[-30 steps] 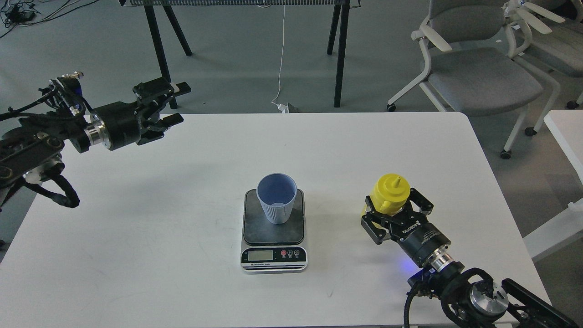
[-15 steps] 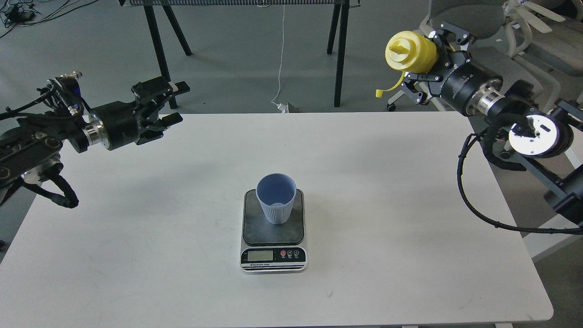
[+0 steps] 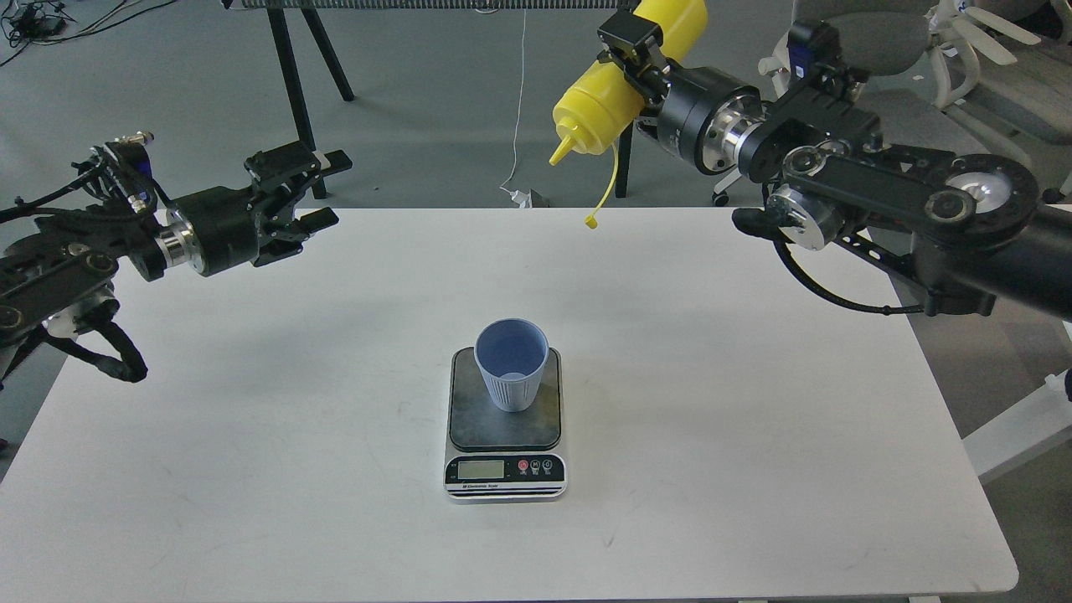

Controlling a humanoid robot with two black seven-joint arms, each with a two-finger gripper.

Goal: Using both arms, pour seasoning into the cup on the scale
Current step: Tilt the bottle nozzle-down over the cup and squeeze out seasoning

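Observation:
The light-blue ribbed cup (image 3: 511, 364) stands upright on the dark platform of the scale (image 3: 504, 419) at the table's middle front. My right gripper (image 3: 638, 52) is shut on the yellow seasoning bottle (image 3: 615, 84), held high above the table's far edge and tilted with its nozzle pointing down to the left. The bottle's tethered tip cap (image 3: 592, 222) hangs loose below it. The nozzle is well behind and above the cup. My left gripper (image 3: 318, 188) is open and empty above the table's far left corner.
The white table (image 3: 754, 435) holds only the scale and cup. Black frame legs (image 3: 624, 126) stand behind the table. Grey office chairs (image 3: 879, 142) stand at the back right. A second white table edge (image 3: 1038, 243) shows at the right.
My right arm lifted the bottle from the table's right front, swung it up and leftward, and tipped it nozzle-down. The left arm, cup and scale have not moved.

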